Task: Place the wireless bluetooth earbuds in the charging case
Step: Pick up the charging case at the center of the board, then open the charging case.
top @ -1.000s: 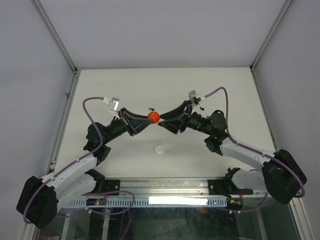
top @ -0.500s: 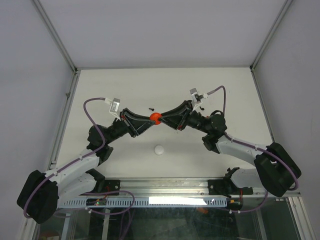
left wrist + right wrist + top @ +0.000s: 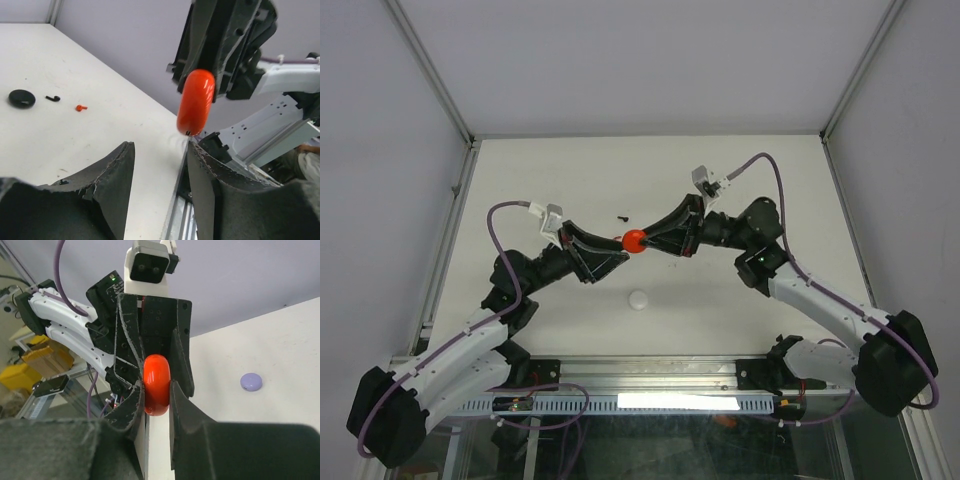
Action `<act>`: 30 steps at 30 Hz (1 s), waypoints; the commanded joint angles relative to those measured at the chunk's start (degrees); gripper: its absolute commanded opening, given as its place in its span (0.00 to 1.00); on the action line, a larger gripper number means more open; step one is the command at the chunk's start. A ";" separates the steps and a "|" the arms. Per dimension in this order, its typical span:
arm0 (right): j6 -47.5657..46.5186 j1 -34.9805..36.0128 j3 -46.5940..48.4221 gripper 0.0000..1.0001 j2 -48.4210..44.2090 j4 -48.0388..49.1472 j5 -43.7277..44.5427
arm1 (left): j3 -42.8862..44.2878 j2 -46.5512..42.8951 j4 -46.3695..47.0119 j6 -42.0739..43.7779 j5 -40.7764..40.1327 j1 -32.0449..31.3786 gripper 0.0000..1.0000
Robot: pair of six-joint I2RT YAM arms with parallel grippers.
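A round red charging case, closed, is held edge-up above the table between the two arms. My right gripper is shut on it, one finger on each flat face; the case fills the gap. My left gripper is open just below and short of the case, not touching it. A tiny red earbud and a black earbud lie on the table beside a black case. The black earbud also shows in the top view.
A white round case lies on the table in front of the grippers. A lavender case lies on the table in the right wrist view. Walls enclose the white table on three sides; a metal rail runs along the near edge.
The red case passed from my left gripper to my right. The right gripper came in and shut on it; the left gripper opened and drew back slightly.
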 commanded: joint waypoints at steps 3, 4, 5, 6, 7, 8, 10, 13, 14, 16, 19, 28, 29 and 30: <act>-26.16 -0.32 14.56 0.01 -3.30 -41.79 -6.99 | 5.02 -2.18 -9.81 9.66 4.25 -0.25 0.49; -29.25 -0.35 16.43 0.01 -3.13 -46.75 -6.85 | 5.53 -2.24 -10.56 10.50 5.40 -0.24 0.50; -31.54 -0.39 18.05 0.01 -2.95 -50.55 -6.67 | 5.97 -2.10 -11.15 11.45 6.40 -0.19 0.52; -34.26 -0.36 19.40 0.01 -2.85 -53.97 -6.62 | 6.43 -1.93 -11.73 12.34 7.33 -0.22 0.54; -35.99 -0.38 20.59 0.01 -2.82 -56.90 -6.44 | 6.85 -1.76 -12.11 13.15 8.22 -0.21 0.55; -37.41 -0.34 21.57 0.01 -2.70 -59.23 -6.16 | 7.21 -1.49 -12.21 13.90 9.16 -0.24 0.56; -39.71 -0.30 23.86 0.01 -2.20 -63.43 -5.91 | 7.86 -0.71 -12.06 14.86 11.53 -0.20 0.57; -41.61 -0.24 26.48 0.01 -1.23 -67.43 -5.72 | 8.99 1.01 -10.89 15.48 14.34 -0.23 0.57; -41.89 -0.05 26.95 0.01 -1.10 -67.86 -5.80 | 9.27 1.75 -10.49 15.51 15.35 -0.23 0.57; -42.96 0.34 27.67 0.01 -0.76 -68.82 -6.42 | 10.09 3.43 -9.83 15.51 16.67 -0.19 0.55; -45.03 1.39 29.60 0.01 0.21 -71.76 -5.78 | 10.89 5.56 -8.08 15.19 18.54 -0.34 0.54; -46.93 3.45 32.12 0.01 2.09 -74.67 -4.00 | 11.46 9.20 -4.30 14.98 20.29 -0.75 0.47; -47.05 3.62 32.32 0.01 2.32 -74.84 -3.97 | 11.43 9.40 -4.16 14.98 20.27 -0.85 0.46; -47.15 3.74 32.50 0.01 2.50 -74.98 -3.83 | 11.36 9.59 -4.09 15.06 20.27 -0.94 0.45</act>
